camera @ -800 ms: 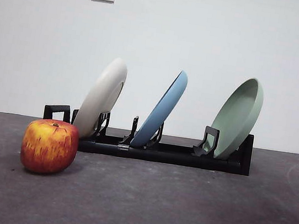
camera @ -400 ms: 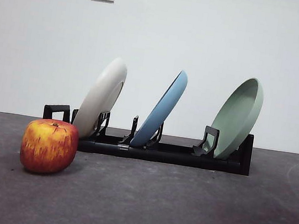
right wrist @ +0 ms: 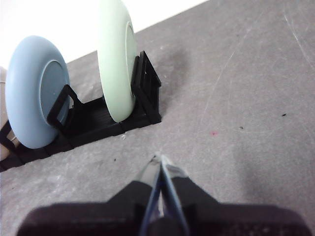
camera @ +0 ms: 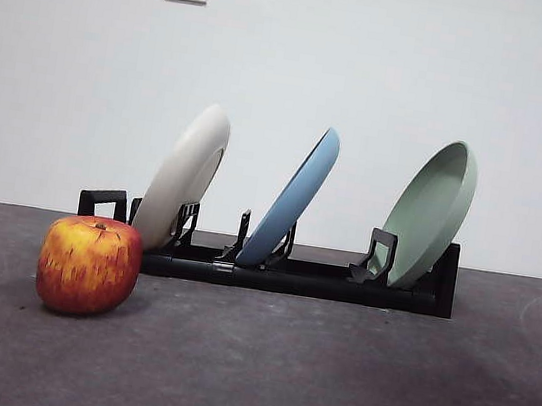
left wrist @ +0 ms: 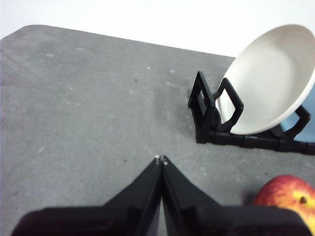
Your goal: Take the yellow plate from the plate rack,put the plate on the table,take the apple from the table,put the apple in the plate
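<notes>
Both grippers, left [left wrist: 161,160] and right [right wrist: 158,160], hover closed and empty above the table [camera: 328,373]; yellow plate [camera: 184,176] sits racked, apple [camera: 88,265] alongside

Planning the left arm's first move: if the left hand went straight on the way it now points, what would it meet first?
Probably only bare table. The left hand, shut, points at open surface; the rack with the yellow plate and the apple lie off to one side. Depth is unclear.

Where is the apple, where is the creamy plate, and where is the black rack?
apple [camera: 89,264]: front view, on the middle of its red and yellow side.
creamy plate [camera: 186,175]: front view, on its pale back, leaning in the rack.
black rack [camera: 321,280]: front view, on its long low bar.
</notes>
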Motion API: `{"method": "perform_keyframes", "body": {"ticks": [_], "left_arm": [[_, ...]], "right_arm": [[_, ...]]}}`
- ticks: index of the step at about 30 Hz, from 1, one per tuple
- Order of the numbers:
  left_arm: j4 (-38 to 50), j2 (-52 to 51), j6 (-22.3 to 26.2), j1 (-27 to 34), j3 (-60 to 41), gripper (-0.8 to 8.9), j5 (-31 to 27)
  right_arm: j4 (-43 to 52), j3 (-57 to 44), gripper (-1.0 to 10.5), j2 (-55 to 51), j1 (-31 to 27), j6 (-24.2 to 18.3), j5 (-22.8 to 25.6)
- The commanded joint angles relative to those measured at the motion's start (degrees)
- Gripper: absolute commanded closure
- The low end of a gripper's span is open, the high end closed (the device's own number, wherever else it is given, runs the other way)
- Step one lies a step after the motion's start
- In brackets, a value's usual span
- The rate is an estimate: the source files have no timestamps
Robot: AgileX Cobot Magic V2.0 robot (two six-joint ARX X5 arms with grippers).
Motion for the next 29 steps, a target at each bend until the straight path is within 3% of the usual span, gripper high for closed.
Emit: {"method": "perform_keyframes", "body": {"ticks": [1,4,7,13,15,17,21,29], "left_arm": [[0.9,3.7,-0.3,0.2,3.0,8.21,0.2],[1.6,11.2,-0.1,0.2,9.1,8.21,1.7],[0.0,20.5,-0.1,0.2,16.8,8.21,5.4],[-3.9,40.1,0.0,0.2,32.0,8.19,23.4],[-6.0,45.8,0.1,-0.1,36.9,8.14,27.4],[-7.5,50.7,0.6,-0.9,41.3,8.1,27.6],[-9.7,60.1,0.7,-3.4,50.1,5.49,30.6],[-10.8,71.9,0.7,-9.1,61.8,5.48,30.1]], "right_arm": [[0.3,3.1,9.6,4.1,0.0,0.1,-0.6],[0.3,8.8,9.6,11.4,0.0,-2.9,-5.4],[0.3,14.6,9.5,18.8,0.0,-3.3,-10.6],[-1.0,25.6,9.4,30.7,0.0,-6.4,-21.3],[-3.2,29.3,8.4,33.5,0.0,-7.5,-22.6],[-5.7,32.3,7.2,35.7,0.0,-8.4,-22.6],[-7.8,35.6,7.2,38.3,0.0,-8.9,-22.6],[-7.8,35.8,7.2,38.5,0.1,-8.9,-22.6]]}}
